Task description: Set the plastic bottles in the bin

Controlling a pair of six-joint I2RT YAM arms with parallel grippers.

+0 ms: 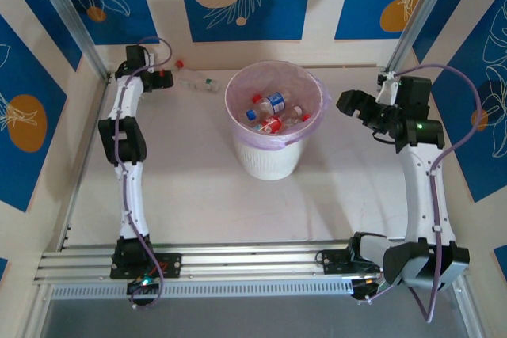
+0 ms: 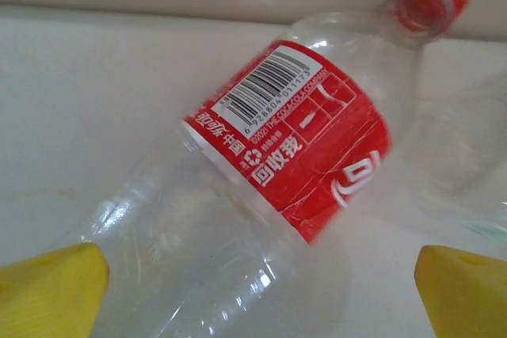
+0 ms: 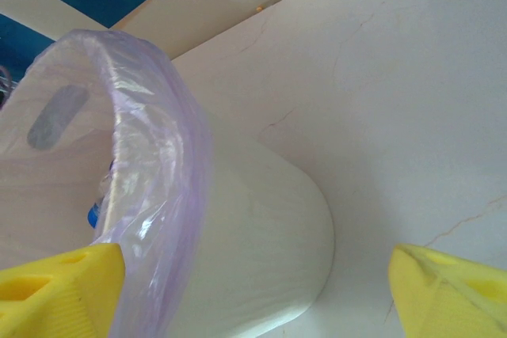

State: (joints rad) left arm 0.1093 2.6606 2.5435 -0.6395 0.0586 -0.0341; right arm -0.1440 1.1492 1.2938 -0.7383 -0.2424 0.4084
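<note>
Top external view, from the left: the left tool (image 1: 161, 77) sits at the far back corner of the desk (image 1: 190, 195). A clear bottle (image 1: 192, 77) with a red cap (image 1: 180, 63) lies on its side just to the tool's right. In the left wrist view this tool's yellow fingers (image 2: 47, 294) stand wide apart. The bottle (image 2: 261, 195) lies slantwise between and ahead of them, its red label (image 2: 305, 148) facing up and its cap pointing away to the right. Its body is close to the left finger and clear of the right one, so it is not gripped.

Between the two tools stands the bin (image 1: 269, 165), lined with a pale purple bag (image 1: 234, 120), with several bottles (image 1: 272, 114) inside. The right tool (image 1: 354, 105) hangs just right of the bin's rim, its jaws wide and closed on nothing. In the right wrist view the bin's white wall is ahead and left of its fingers.
</note>
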